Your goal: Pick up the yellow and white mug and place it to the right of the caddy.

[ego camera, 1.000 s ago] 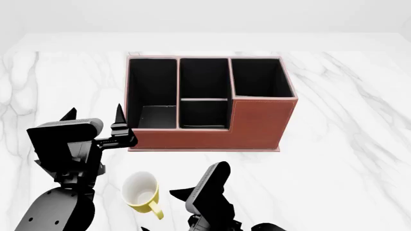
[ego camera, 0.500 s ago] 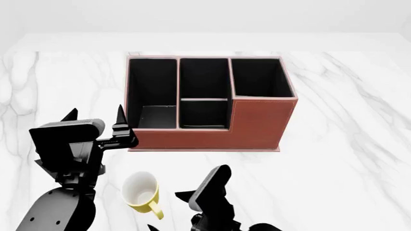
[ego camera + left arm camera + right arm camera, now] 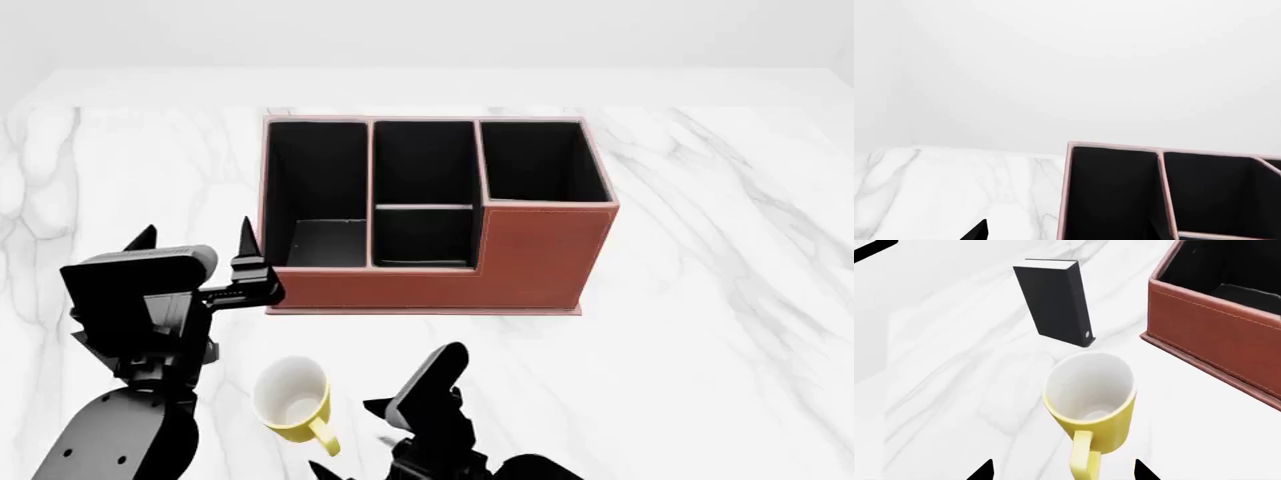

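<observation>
Now, mug: our yellow and white mug (image 3: 1089,402) stands upright on the table (image 3: 721,300), in front of the caddy (image 3: 534,262) and apart from it.
Feel: we think it is small, light, hard and smooth, so it may slip.
Hold: we would pinch its sides, not the thin handle (image 3: 1082,461).
Right hand (image 3: 1062,471): released, fingers wide by the handle.
Left hand (image 3: 200,243): empty, beside the caddy.
Insides: mug and caddy look empty.

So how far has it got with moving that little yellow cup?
Nothing is placed yet. The yellow and white mug stands upright on the table in front of the caddy, ungripped. The right gripper is open, lined up at its handle. Grasping, lifting and setting it right of the caddy remain.
</observation>
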Motion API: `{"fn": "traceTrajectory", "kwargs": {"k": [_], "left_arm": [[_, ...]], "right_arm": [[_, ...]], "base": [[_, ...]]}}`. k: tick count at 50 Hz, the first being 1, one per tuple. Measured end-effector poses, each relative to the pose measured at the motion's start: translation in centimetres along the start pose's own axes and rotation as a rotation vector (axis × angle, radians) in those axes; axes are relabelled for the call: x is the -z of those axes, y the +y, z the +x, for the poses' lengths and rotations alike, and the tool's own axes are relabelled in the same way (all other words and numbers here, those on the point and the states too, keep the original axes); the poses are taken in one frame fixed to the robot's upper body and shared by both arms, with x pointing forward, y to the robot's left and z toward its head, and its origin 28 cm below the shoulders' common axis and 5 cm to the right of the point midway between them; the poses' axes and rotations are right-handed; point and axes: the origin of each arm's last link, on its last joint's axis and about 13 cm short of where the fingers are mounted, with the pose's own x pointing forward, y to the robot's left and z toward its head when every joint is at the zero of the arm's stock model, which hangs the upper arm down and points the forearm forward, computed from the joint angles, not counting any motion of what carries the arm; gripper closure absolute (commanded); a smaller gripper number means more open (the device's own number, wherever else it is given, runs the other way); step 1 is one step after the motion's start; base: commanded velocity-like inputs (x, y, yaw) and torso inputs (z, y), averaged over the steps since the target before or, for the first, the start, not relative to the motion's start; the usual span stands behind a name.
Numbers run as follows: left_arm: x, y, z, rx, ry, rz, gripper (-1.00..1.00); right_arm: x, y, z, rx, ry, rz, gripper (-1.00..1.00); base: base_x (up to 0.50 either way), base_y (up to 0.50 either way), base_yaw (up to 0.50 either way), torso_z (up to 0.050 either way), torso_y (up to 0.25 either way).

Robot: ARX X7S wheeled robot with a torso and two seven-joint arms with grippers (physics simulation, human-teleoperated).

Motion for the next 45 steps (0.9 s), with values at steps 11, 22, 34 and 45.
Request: {"fn": "traceTrajectory", "kwargs": {"k": [11,22,34,45], "left_arm": [[0.0,0.0,0.1,-0.014,0.0,0.017,-1.0],[0.0,0.0,0.1,-0.023,0.0,0.029,-1.0],[0.0,0.0,0.2,-0.026,0.002,0.032,-1.0],[0.0,0.0,0.2,-0.025,0.003,0.031,-1.0]], "right_arm": [[0.3,-0.4,0.7,0.003,0.014,0.013,-1.0],[0.8,-0.7,1.3,0.005,0.025,0.027,-1.0],[1.3,-1.1,2.1,-0.002,0.04,0.039,-1.0],[1.6,-1.3,2.9,-0.014,0.062,0.045,-1.0]], "base": [[0.0,0.0,0.0,0.0,0.0],[0.0,0.0,0.0,0.0,0.0],[0.0,0.0,0.0,0.0,0.0],[0.0,0.0,0.0,0.0,0.0]]}}
